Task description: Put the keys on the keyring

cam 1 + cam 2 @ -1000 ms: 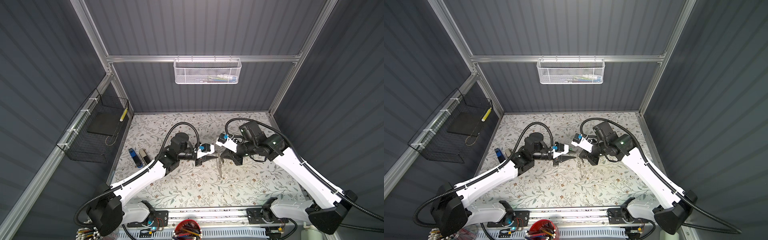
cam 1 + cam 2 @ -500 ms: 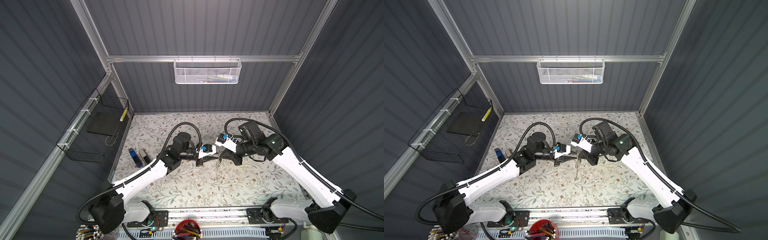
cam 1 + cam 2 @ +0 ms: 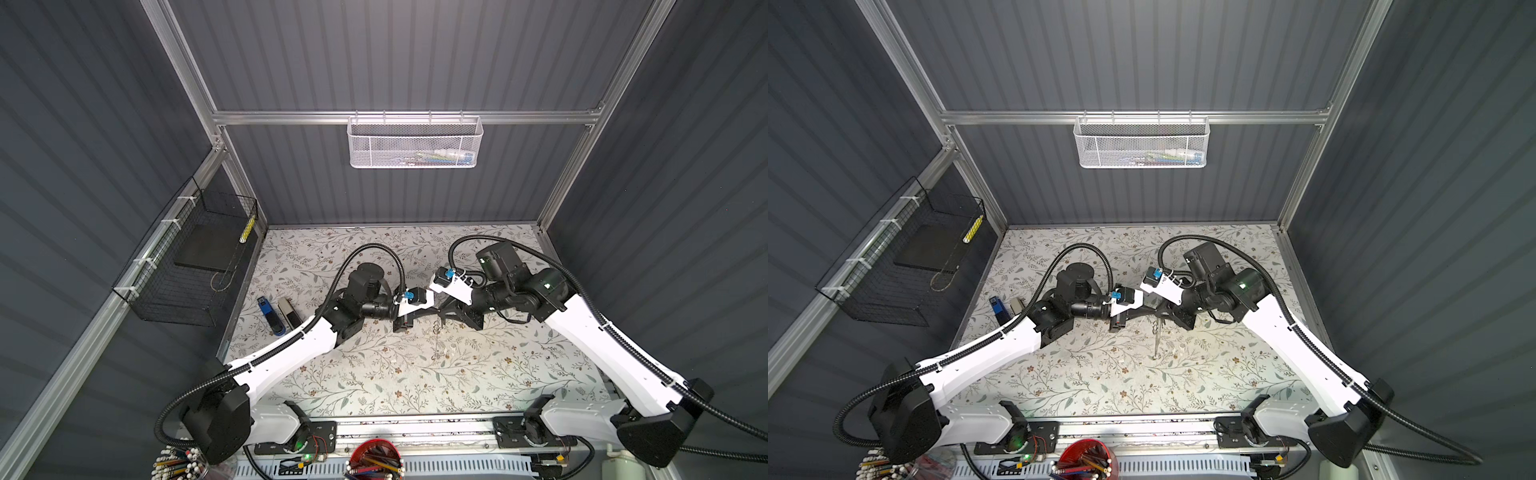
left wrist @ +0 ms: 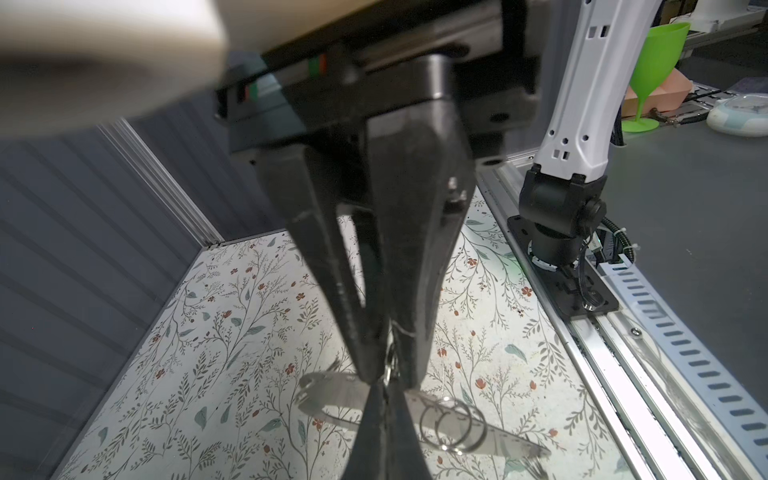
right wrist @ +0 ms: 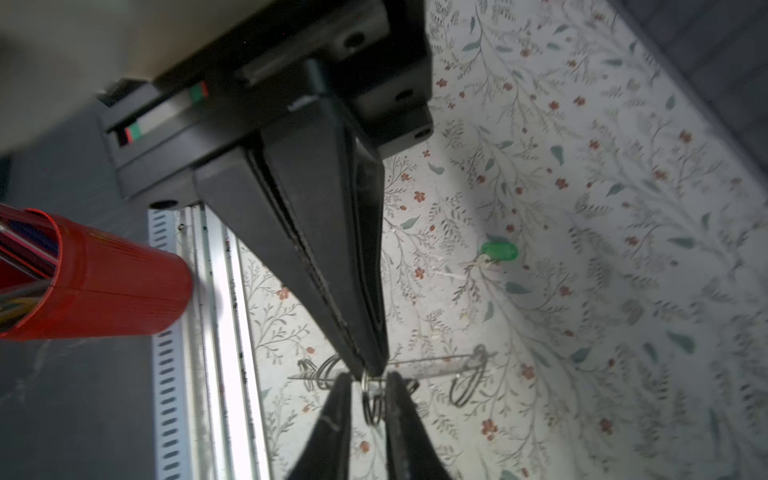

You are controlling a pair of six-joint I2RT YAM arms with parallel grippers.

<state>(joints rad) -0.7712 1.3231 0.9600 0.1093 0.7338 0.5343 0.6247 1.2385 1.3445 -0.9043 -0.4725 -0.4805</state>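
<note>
We find the keyring [image 4: 328, 392] off the floral tabletop [image 3: 374, 374], hanging as a thin grey strip directly beneath the spot where the two arms meet tip to tip near the middle of both top views. One small metal loop [image 5: 371, 401] at its edge stands up between the black fingers, and that loop is the only part we see in contact with either arm. The left gripper [image 4: 386, 372] is clenched on this loop, its fingertips drawn in on either side of the wire. The right gripper [image 5: 371, 368] comes at it from the opposite side, its tip right against the top of the same loop. Its jaws stand very close together, but we cannot tell whether they pinch the wire or have let it go. The key with the green tag [image 5: 498, 250] lies flat on the tabletop, well apart from both grippers. A red cup [image 5: 91, 282] sits beyond the table's front rail.
</note>
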